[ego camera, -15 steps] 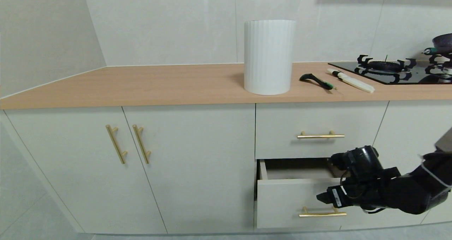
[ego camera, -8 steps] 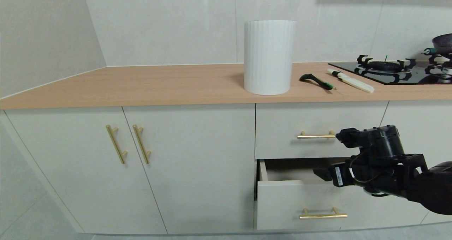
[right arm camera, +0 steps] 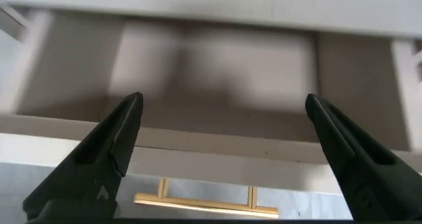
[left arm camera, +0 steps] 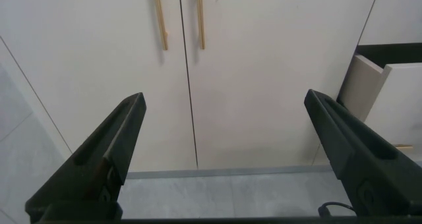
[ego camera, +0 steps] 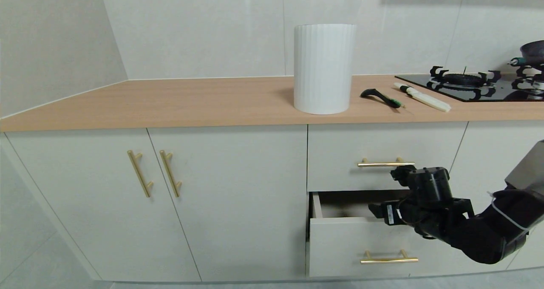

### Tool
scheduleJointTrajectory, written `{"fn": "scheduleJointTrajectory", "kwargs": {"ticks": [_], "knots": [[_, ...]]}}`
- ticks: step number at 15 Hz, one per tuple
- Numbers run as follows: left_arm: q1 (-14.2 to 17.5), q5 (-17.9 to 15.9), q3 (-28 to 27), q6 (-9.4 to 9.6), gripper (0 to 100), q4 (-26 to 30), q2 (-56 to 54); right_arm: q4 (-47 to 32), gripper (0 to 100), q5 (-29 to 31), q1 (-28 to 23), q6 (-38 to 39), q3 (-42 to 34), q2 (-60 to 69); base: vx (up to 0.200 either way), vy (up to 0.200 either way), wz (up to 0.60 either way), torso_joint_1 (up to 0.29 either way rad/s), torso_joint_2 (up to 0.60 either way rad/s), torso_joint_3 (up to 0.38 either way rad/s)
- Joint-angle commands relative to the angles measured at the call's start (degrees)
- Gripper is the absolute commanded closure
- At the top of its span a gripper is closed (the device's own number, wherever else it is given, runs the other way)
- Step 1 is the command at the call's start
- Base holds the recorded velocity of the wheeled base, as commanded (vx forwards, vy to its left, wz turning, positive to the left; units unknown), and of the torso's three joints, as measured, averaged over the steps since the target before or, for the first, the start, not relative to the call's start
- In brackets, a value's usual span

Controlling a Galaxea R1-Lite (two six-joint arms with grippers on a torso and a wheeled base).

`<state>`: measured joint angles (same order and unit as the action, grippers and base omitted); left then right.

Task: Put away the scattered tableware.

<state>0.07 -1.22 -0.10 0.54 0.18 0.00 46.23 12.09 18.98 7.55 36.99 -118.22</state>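
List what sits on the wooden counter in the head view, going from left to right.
white ribbed canister → black-and-green utensil → cream knife → black gas hob

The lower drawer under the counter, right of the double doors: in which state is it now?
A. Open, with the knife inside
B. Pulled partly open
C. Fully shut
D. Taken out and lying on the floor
B: the front of the lower drawer stands out from the cabinet, leaving a dark gap above it, and the open right gripper is at that gap, holding nothing.
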Motion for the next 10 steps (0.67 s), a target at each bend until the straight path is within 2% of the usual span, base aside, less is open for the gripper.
{"fn": "scheduleJointTrajectory", "kwargs": {"ticks": [1,9,10], "knots": [[0.0,0.0,0.0,-0.01,0,0.0,0.0,0.7,0,0.0,0.0,0.2,0.1,-3.2,0.0,0.0,0.0,0.0,0.0,0.0],[0.0,0.0,0.0,-0.01,0,0.0,0.0,0.1,0,-0.1,0.0,-0.2,-0.5,-1.7,0.0,0.0,0.0,0.0,0.0,0.0],[0.0,0.0,0.0,-0.01,0,0.0,0.0,-2.1,0,-0.1,0.0,-0.2,-1.0,0.1,0.0,0.0,0.0,0.0,0.0,0.0]]}}
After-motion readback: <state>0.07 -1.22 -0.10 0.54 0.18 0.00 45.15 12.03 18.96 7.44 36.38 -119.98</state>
